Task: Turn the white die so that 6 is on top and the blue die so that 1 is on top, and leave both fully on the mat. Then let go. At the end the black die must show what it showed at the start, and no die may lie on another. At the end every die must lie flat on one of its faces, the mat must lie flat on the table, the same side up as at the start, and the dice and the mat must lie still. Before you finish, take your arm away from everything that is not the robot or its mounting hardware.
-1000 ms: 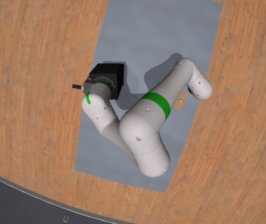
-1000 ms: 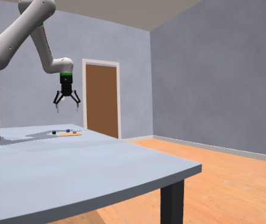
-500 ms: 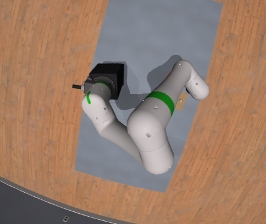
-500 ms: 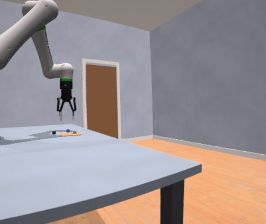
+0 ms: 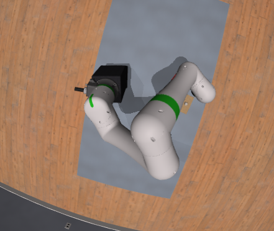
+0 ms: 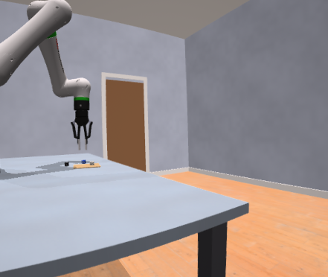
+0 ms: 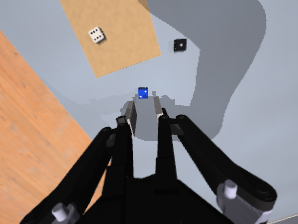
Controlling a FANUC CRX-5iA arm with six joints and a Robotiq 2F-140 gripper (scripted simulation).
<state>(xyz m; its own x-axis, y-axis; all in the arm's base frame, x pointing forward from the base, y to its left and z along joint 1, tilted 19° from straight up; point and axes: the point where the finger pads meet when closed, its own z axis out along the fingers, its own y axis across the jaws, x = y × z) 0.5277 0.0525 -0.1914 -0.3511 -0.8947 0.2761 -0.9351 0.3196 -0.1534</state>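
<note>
In the wrist view the tan mat (image 7: 112,32) lies on the grey table, with the white die (image 7: 97,34) on it. The blue die (image 7: 143,92) lies on the table just off the mat's near edge, and the black die (image 7: 179,45) lies on the table to the mat's right. My gripper (image 7: 144,106) hangs high above the blue die, its fingers a narrow gap apart with nothing between them. In the exterior view the gripper (image 6: 82,147) hovers well above the mat (image 6: 87,165) and the dice. The pips are small but visible in the wrist view.
The robot's black base (image 5: 110,81) stands on the grey table. In the top view the arm covers most of the mat (image 5: 188,104), and the blue and black dice are hidden. The table's edge and the wooden floor lie close to the mat's left side in the wrist view.
</note>
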